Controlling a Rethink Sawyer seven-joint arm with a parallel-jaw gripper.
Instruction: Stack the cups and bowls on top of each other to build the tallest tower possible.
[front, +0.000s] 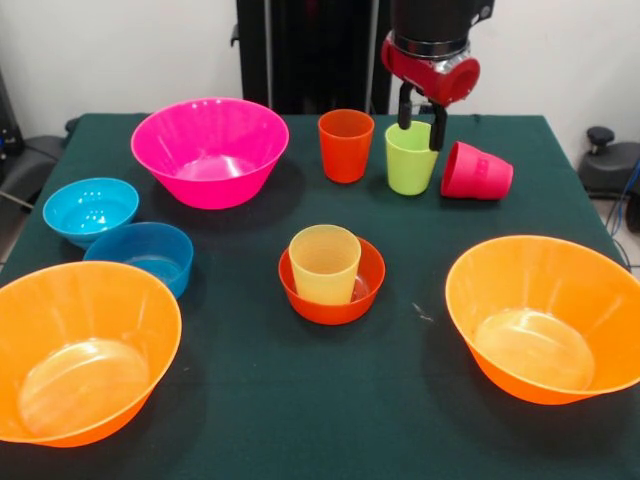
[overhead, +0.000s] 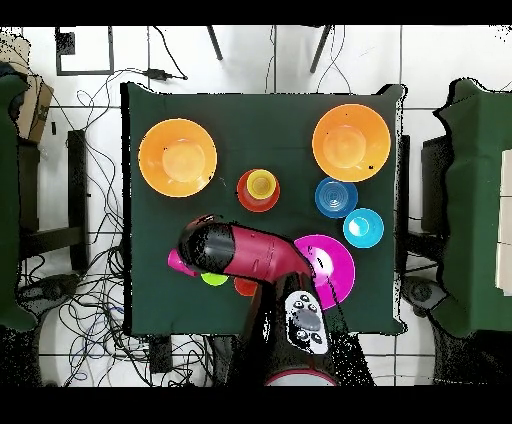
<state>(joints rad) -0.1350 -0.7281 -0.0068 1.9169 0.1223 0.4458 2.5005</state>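
Dark green cloth (front: 300, 400) covered the table I was working over, with a white wall behind it. Judging from the front view, the tower had barely begun: the only stacking I could see was the ribbed pale yellow cup (front: 324, 263) standing upright inside the small red-orange bowl (front: 332, 295) at the middle of the table. Everything else sat on the cloth by itself, so nearly all of the work was left.

Going left to right in the front view, I counted a large orange bowl (front: 80, 350) at the near corner, a light blue bowl (front: 90, 210) and, just beside it and seemingly touching, a darker blue bowl (front: 145, 257), then the large magenta bowl (front: 210, 150) farther back. Past the centre pair stood the orange cup (front: 345, 145) and the lime green cup (front: 410, 158), both upright, then the red-pink cup (front: 477, 172) lying on its side just beside the green one, and the second large orange bowl (front: 545, 315) at the near right.

That made six bowls and four cups.

My gripper (front: 422, 122) hung at the green cup, its two black fingers spread, both above the table in front of the cup. I judged it open and clear of the cup, not yet clamped.
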